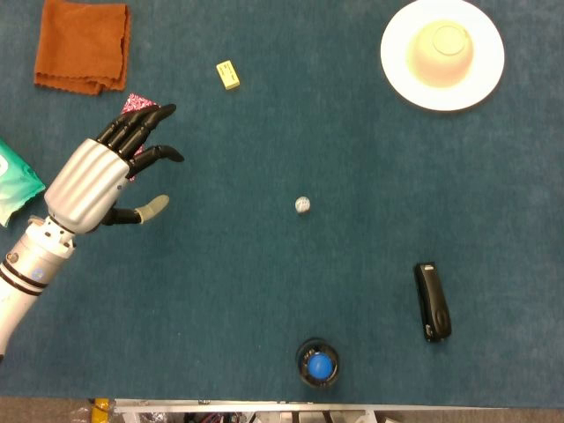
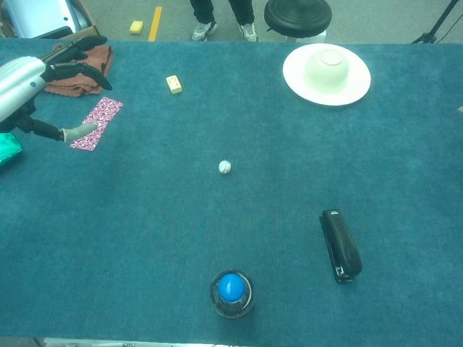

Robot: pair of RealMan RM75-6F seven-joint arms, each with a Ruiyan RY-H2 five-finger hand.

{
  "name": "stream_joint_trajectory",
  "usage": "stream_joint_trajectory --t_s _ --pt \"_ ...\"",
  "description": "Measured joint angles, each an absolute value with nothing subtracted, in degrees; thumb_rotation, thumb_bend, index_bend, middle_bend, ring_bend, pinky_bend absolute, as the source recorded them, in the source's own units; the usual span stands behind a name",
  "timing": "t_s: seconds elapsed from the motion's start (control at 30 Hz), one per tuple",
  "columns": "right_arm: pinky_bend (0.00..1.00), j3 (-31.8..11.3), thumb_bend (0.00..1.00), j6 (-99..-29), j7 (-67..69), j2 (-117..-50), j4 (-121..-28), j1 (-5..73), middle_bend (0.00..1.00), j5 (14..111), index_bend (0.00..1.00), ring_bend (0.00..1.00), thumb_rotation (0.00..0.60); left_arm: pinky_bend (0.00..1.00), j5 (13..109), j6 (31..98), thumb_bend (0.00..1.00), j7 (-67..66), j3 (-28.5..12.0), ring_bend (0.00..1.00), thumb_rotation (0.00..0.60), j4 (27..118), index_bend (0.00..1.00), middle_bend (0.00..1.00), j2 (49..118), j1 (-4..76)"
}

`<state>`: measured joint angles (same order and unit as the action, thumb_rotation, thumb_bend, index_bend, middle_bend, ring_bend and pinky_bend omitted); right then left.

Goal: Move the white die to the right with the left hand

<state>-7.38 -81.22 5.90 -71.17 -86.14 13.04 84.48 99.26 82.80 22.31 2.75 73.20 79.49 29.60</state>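
Bottle at near edge: dark round bottle with a blue cap sits closest to the robot, well apart from everything else.
Stapler: black stapler (image 1: 432, 301) lies to the right, a little farther in.
White die: white die (image 1: 302, 205) is rolling alone on the blue cloth surface (image 1: 264, 291) near the middle, touching nothing; its outline looks slightly blurred.
How the die handles: judged small, light and hard, with smooth faces that could slip or roll on the cloth; best pinched on two opposite flat faces between thumb and a fingertip, gently.
Left hand: left hand (image 1: 101, 181) hovers well to the left of the die, fingers spread apart, holding nothing.
Right hand: not visible in either view.
Patterned card: pink patterned card (image 2: 97, 123) lies under the left hand's fingers.
Yellow block: small yellow block (image 1: 228, 74) sits farther back.
Cloth: orange folded cloth (image 1: 82, 46) lies at the far left.
Plate: white plate (image 1: 397, 75) with an upturned bowl (image 1: 441, 51) sits at the far right.
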Motion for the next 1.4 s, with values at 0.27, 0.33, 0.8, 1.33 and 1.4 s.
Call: stream_joint_trajectory --t_s 0.27,0.33,0.8,1.33,1.4 --pt "0.21 -7.3 0.00 -81.4 6.0 -71.1 -86.2 12.8 0.29 84.5 0.48 0.19 0.600 0.11 98.6 83.1 0.27 20.4 1.3 0.00 0.600 72.5 0.34 0.00 80.3 29.4" --pt "0.21 -7.3 0.00 -81.5 6.1 -71.1 -86.1 12.7 0.29 84.5 0.48 0.19 0.600 0.11 98.1 83.2 0.27 19.5 0.8 0.00 0.600 72.4 0.34 0.01 80.4 29.3" --pt "0.21 -7.5 0.00 -83.0 5.7 -69.8 -87.1 11.8 0.29 84.6 0.48 0.19 0.600 0.11 88.4 80.3 0.27 14.8 -6.2 0.00 0.600 71.2 0.35 0.03 79.9 29.4" --pt "0.21 -7.2 0.00 -84.5 -0.9 -64.6 -91.6 9.4 0.29 83.1 0.48 0.19 0.600 0.11 77.4 83.4 0.27 1.1 -11.0 0.00 0.600 79.6 0.35 0.04 72.2 22.5" --pt "0.21 -7.1 0.00 -85.0 -1.5 -63.7 -92.3 8.7 0.29 82.7 0.48 0.19 0.600 0.11 76.8 84.7 0.27 -0.7 -11.1 0.00 0.600 81.6 0.35 0.04 71.3 21.3"
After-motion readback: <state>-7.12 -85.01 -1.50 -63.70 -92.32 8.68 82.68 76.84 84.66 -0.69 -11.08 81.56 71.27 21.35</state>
